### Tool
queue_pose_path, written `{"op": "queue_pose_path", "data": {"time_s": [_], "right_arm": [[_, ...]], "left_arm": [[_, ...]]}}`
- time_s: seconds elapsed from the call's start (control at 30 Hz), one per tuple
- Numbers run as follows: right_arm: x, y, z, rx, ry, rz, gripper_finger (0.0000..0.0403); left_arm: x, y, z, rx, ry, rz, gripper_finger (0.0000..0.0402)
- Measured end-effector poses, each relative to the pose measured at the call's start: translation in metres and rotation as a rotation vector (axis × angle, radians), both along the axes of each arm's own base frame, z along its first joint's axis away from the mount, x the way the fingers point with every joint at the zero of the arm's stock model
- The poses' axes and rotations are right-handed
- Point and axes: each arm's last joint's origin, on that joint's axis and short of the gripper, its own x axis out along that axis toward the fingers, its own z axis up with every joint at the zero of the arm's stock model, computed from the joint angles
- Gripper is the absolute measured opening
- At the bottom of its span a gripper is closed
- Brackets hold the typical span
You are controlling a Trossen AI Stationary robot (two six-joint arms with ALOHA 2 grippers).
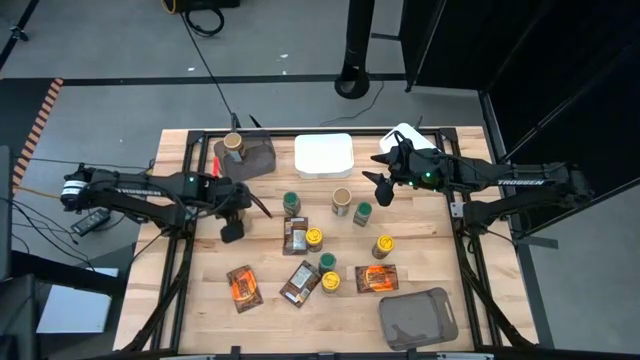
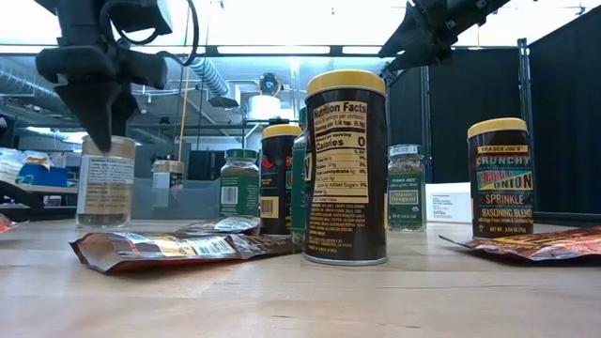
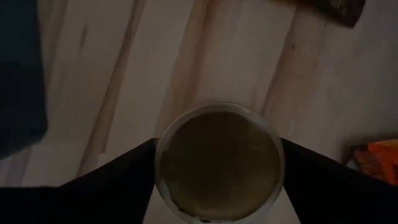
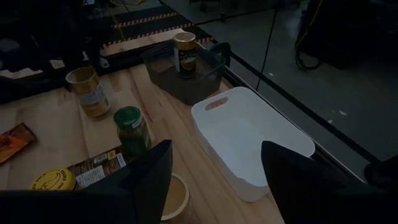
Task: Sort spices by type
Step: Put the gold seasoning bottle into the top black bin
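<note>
My left gripper (image 1: 232, 228) points down over the table's left-middle and is closing on a clear jar with a tan lid (image 3: 217, 162), which also shows in the low view (image 2: 105, 183). My right gripper (image 1: 375, 186) hangs open high above the table, to the right of another tan-lidded jar (image 1: 342, 200) that stands on its base. Green-lidded jars (image 1: 291, 203) and yellow-lidded jars (image 1: 314, 237) stand around the middle. Orange packets (image 1: 240, 287) and brown packets (image 1: 300, 283) lie flat. One tan-lidded jar (image 1: 233, 143) stands in the far grey bin. My left gripper is closing on the jar at its lid rim (image 3: 163, 146), one finger (image 3: 124, 174) on each side, coming from above and pointing down. The jar stands upright below the fingers, and its base (image 2: 103, 223) appears to rest on the table.
A white tray (image 1: 323, 155) sits at the far middle, and a second one (image 1: 405, 132) lies under my right arm. A grey bin (image 1: 260, 155) is at the far left, another (image 1: 418, 318) at the near right. Bare wood shows at the near left.
</note>
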Motion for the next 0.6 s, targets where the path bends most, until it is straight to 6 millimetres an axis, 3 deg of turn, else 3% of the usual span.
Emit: {"op": "queue_pose_path", "data": {"time_s": [0.2,0.33,0.6], "right_arm": [[0.0,0.0,0.0,0.0,0.0,0.0,0.0255],[0.0,0.0,0.0,0.0,-0.001,0.0,0.025],[0.0,0.0,0.0,0.0,-0.005,0.0,0.0248]], "left_arm": [[0.0,0.0,-0.003,-0.004,-0.003,-0.001,0.0274],[0.001,0.0,-0.001,-0.009,-0.014,0.012,0.027],[0.006,0.011,0.027,0.04,-0.082,0.174,0.027]]}}
